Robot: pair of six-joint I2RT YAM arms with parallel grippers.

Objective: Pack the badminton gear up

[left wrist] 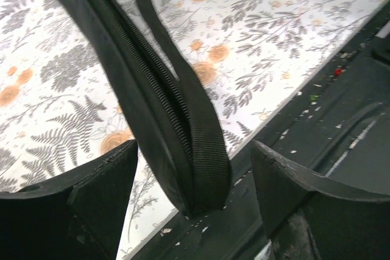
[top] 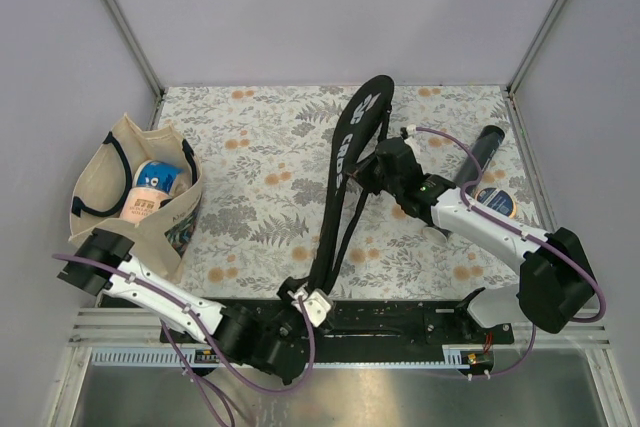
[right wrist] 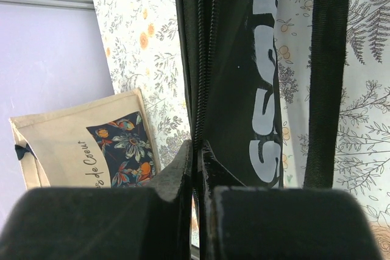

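1. The CROSSWAY cover point(top: 345, 172) stands on edge across the floral bench point(top: 250, 137), and the black tube point(top: 487, 147) lies well apart on the right.
2. The right fingers point(right wrist: 180, 172) are pinched tight on the cover's zipped edge and prop it up.
3. The left fingers point(left wrist: 103, 181) gape wide astride its narrow near end without touching it.
4. The step in hand looks like handling the cover (no racquet shows). Next, the left fingers probably need to find a fresh hold there.

The racquet cover point(top: 352, 147) runs across the table's point(top: 260, 147) middle, from near edge to far edge. The tote bag point(top: 100, 162) sits at the left edge. The tube point(top: 487, 152) lies at the right edge, with the tape roll point(top: 495, 200) just before it.
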